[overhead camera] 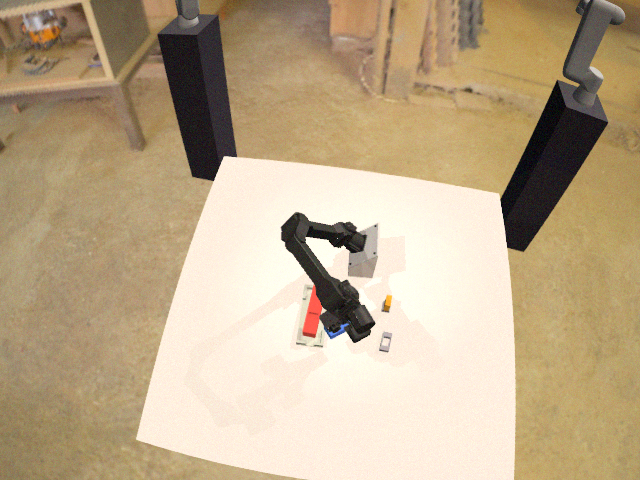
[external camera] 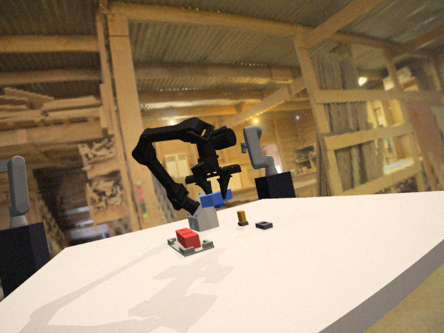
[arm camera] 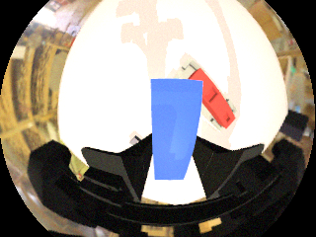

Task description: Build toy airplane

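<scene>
The red fuselage (overhead camera: 310, 321) (external camera: 188, 238) (arm camera: 213, 95) lies lengthwise in the pale grey cradle (overhead camera: 301, 322) (external camera: 186, 250) (arm camera: 187, 61) and looks flat. My gripper (external camera: 217, 196) (arm camera: 172, 136) is shut on the blue wing (overhead camera: 338, 332) (external camera: 209, 200) (arm camera: 175, 120). It holds the wing roughly level in the air, above and beside the cradle, turned at an angle to the fuselage. A small blue tab shows under the wing in the exterior view. The orange tail fin (overhead camera: 387, 302) (external camera: 241, 216) stands upright in a small dark holder. The fuselage sockets cannot be made out clearly.
An empty grey holder (overhead camera: 385, 334) (external camera: 264, 225) lies near the tail fin. My arm's grey base (overhead camera: 363, 264) (external camera: 204, 219) stands behind the cradle. Two black pedestals (overhead camera: 199, 103) (overhead camera: 553, 160) with grey arms stand beyond the table's edge.
</scene>
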{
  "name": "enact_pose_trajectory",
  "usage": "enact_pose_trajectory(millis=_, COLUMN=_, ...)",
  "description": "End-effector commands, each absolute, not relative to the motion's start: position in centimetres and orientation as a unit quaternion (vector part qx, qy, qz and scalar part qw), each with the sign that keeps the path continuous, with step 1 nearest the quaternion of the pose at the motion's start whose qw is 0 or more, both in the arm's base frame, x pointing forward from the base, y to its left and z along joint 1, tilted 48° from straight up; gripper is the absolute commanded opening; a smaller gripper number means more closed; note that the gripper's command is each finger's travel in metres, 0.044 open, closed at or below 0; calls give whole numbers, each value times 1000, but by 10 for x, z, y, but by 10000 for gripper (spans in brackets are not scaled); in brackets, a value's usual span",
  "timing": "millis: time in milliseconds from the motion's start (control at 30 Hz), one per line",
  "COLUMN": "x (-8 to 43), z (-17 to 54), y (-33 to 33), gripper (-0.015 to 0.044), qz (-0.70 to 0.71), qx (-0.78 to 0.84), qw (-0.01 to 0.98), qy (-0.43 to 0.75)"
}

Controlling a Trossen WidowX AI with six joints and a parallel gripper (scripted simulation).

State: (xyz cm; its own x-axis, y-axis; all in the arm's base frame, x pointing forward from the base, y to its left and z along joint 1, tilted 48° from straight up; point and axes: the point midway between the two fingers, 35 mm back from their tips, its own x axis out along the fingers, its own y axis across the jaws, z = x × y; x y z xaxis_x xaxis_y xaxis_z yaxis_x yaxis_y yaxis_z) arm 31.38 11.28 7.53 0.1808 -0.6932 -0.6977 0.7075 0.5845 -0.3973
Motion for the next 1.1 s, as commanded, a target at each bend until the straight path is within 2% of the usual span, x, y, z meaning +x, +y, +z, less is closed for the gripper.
enact_pose_trajectory(millis=0, x=313, z=84, y=103, gripper=0, qz=-469, qx=37, qw=771, qy=430)
enact_pose_trajectory(millis=1067, x=284, z=130, y=16, gripper=0, qz=-580, qx=251, qw=729, qy=264)
